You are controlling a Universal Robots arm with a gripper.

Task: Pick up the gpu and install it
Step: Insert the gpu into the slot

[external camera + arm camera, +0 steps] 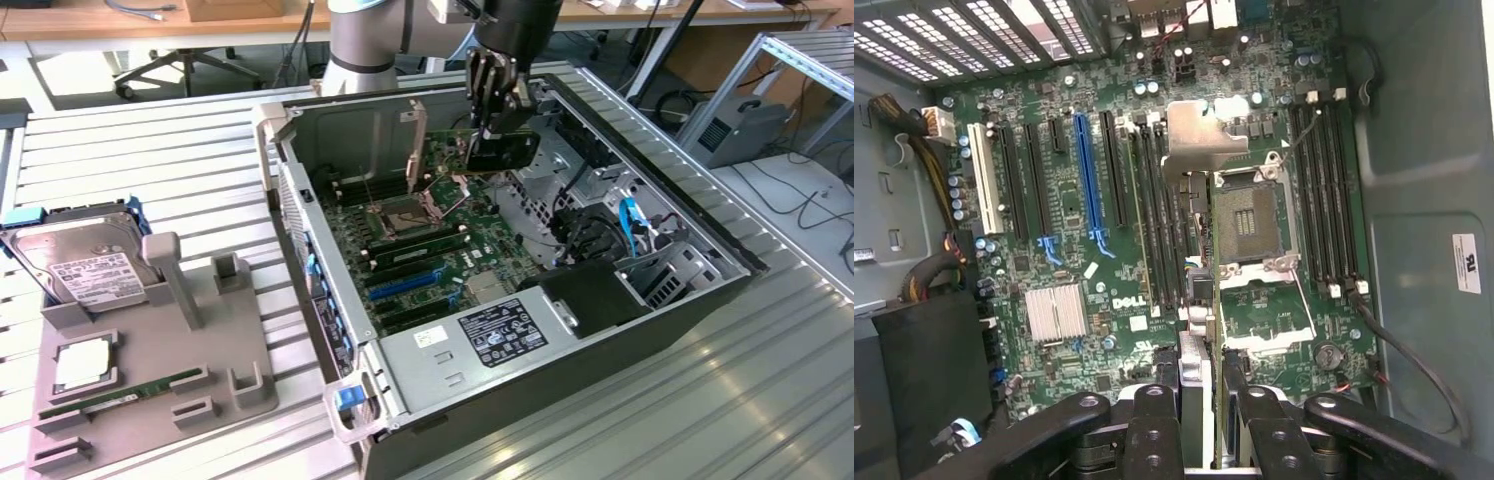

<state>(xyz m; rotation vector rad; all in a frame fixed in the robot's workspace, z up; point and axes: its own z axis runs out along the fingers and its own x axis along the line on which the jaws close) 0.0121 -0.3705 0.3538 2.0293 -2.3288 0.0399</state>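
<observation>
My gripper [497, 122] hangs inside the open computer case [287, 150], above the far part of the motherboard [441, 240]. It is shut on the gpu [505, 153], a dark card held on edge below the fingers. In the wrist view the gpu [1199, 150] runs edge-on away from my gripper [1204, 432], and its silvery metal bracket hovers beside the open CPU socket [1249, 225]. The card is above the board and sits in no slot. The blue expansion slot [1086, 180] lies off to one side, with black slots around it.
On the exterior view's left a grey fixture [147, 385] carries a silver labelled hard drive [83, 265], a square chip [83, 365] and a thin green RAM stick [127, 393]. The power supply [501, 330] and cable bundles [627, 225] crowd the case's near and right parts.
</observation>
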